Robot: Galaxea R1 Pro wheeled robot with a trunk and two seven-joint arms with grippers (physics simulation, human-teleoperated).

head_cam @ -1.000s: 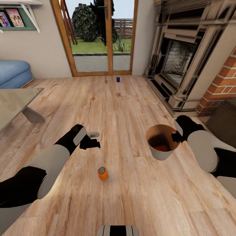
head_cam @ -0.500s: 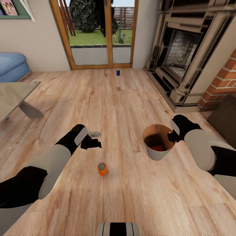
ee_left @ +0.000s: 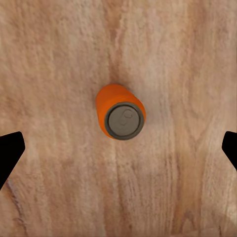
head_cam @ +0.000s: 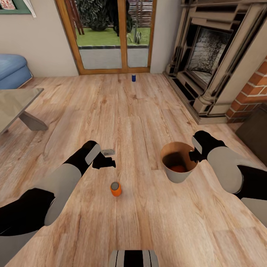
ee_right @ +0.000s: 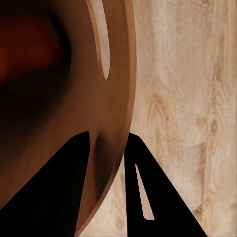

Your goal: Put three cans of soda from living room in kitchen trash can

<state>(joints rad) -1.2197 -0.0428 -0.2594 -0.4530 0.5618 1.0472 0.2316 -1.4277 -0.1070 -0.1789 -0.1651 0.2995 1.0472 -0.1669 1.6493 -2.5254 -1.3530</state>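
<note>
Wood floor point(head_cam: 148, 111): orange can point(head_cam: 115, 189) upright, grey top.

No text, label or number can be read on the cans, bin or walls.
</note>
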